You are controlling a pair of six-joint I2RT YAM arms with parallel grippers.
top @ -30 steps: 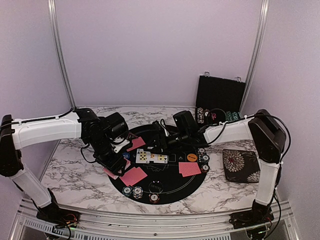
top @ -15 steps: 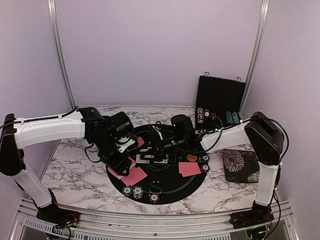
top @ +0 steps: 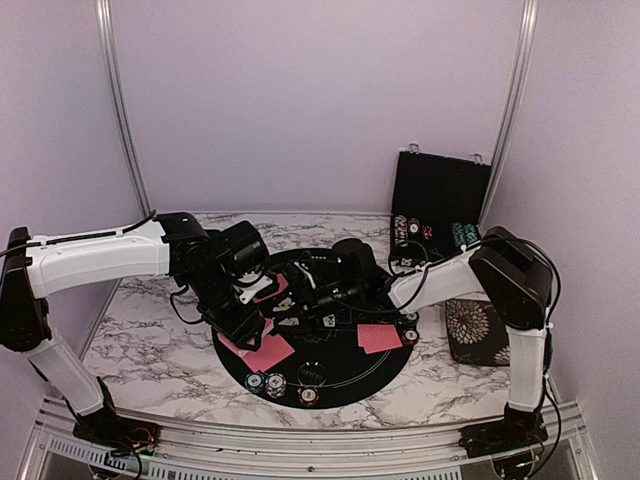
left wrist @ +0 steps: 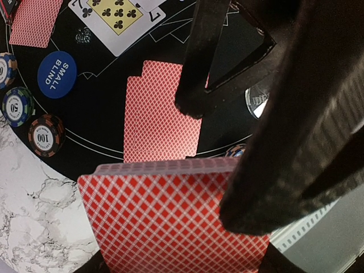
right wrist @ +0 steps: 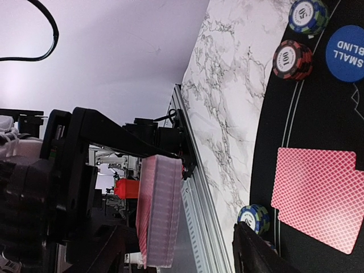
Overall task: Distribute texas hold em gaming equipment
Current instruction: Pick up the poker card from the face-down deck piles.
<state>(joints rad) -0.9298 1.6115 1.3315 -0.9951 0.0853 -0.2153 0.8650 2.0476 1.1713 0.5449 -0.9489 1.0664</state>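
Peeling one card cleanly means the right gripper (top: 303, 296), jaws parted, should pinch only the top of the deck (left wrist: 165, 227) that the left gripper (top: 242, 322) clamps at the mat's (top: 350, 380) nine o'clock edge.

the deck (left wrist: 170, 227) between my left fingers (left wrist: 196, 68) looks like coated paper card, smooth, with a faint sheen over its red lattice print. seen edge-on from my right wrist, its side is pale and finely layered. those fingers are black plastic, matt and slightly grainy. the round mat (left wrist: 102, 114) is black and matt, cloth-like, with thin white printed lines. the chips (left wrist: 45, 135) look like moulded plastic with a dull finish and printed centre labels. the small blind button (left wrist: 57, 74) is smooth blue plastic. the table (top: 150, 330) has a marble-look top, smooth with a soft gloss. the rail (right wrist: 193, 210) is bare brushed metal. my arm shells (top: 90, 258) are glossy white plastic.
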